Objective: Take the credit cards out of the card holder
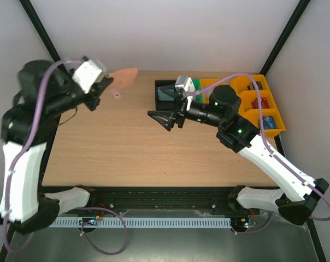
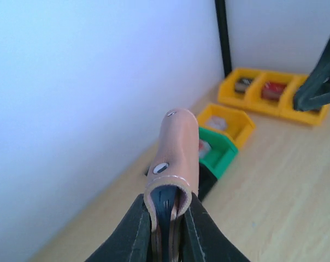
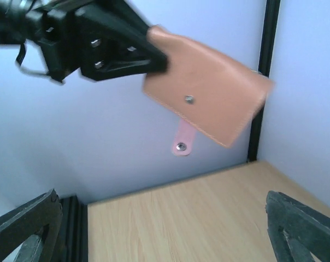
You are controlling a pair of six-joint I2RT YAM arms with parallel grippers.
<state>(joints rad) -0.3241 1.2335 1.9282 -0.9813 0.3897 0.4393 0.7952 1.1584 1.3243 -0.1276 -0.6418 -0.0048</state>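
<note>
The card holder is a pinkish-tan leather wallet held up in the air over the table's far left corner. My left gripper is shut on one end of it. In the left wrist view the holder sticks out from between the black fingers, its blue-grey lining showing at the clamped end. The right wrist view shows its flat side with a snap, and a small strap dangling below. My right gripper hovers open over mid-table, apart from the holder. The credit cards are hidden.
A black bin, a green bin and a row of yellow bins with small items stand at the back right. White walls and black frame posts close off the table's far side.
</note>
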